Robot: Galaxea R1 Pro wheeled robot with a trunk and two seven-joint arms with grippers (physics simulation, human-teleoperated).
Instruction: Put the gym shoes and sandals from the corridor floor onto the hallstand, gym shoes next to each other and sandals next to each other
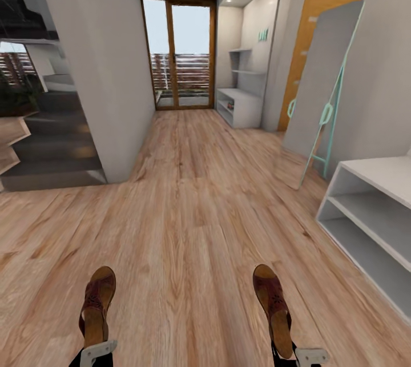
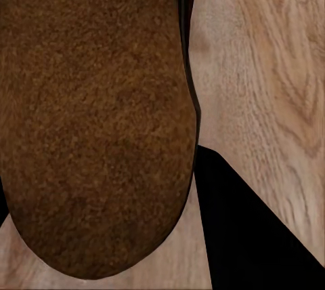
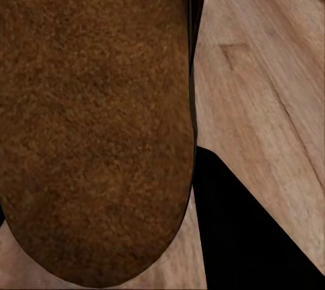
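At the bottom of the head view each hand grips one sandal by the heel, the left hand (image 1: 98,351) holding the left sandal (image 1: 97,305) and the right hand (image 1: 308,355) the right sandal (image 1: 274,305), toes pointing forward above the wood floor (image 1: 194,213). With only the heel end pinched, a jolt while driving could tip or drop one. The grey shoe rack (image 1: 242,105) stands far off in the upper middle, and the nearer white shelf unit (image 1: 377,213) at the right edge could be mistaken for it.

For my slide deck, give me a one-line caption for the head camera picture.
Robot carries one brown sandal in its left gripper and one in its right gripper down a wood-floored corridor toward a grey shoe rack.
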